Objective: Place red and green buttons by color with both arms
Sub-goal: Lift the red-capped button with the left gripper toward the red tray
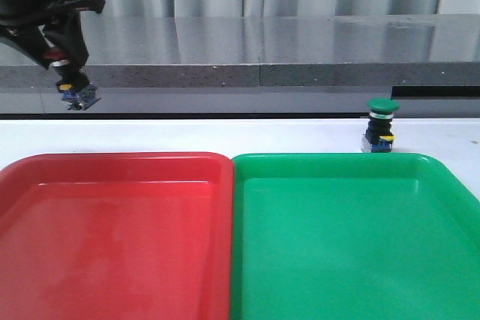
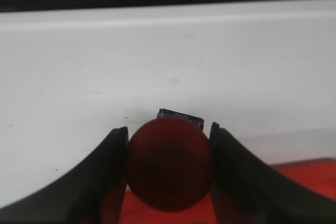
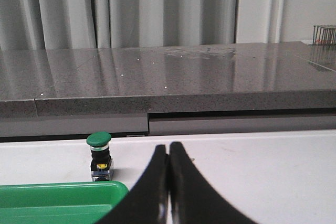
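The red button (image 2: 169, 163) sits clamped in the left claw (image 2: 169, 174), its dark-red cap filling the gap between the two black fingers (image 2: 105, 182), which press against it on either side. Past the cap a sliver of the button's bluish base shows. In the front view the left claw (image 1: 73, 84) hangs in the air with the button's (image 1: 77, 94) yellow tab and bluish base poking out below the fingertips, clear of the white counter (image 1: 225, 136). Under the claw, and a little toward the robot, lies the red tray (image 1: 112, 237); its rim shows in the left wrist view (image 2: 310, 174) just beyond one finger. From these angles it is hard to say whether the button hangs over the tray's far edge or over bare counter just behind it.

The green button (image 1: 380, 125) stands upright on the counter, cap on top, just behind the far rim of the green tray (image 1: 352, 237), untouched by either claw. Seen from the right wrist, the green button (image 3: 99, 156) is ahead of the right claw (image 3: 168, 153) and off to one side, well apart from it, with the green tray's corner (image 3: 63, 192) just in front of it. The right claw is fully closed, its two fingers meeting along a thin seam with nothing between them. The two trays lie side by side, touching.
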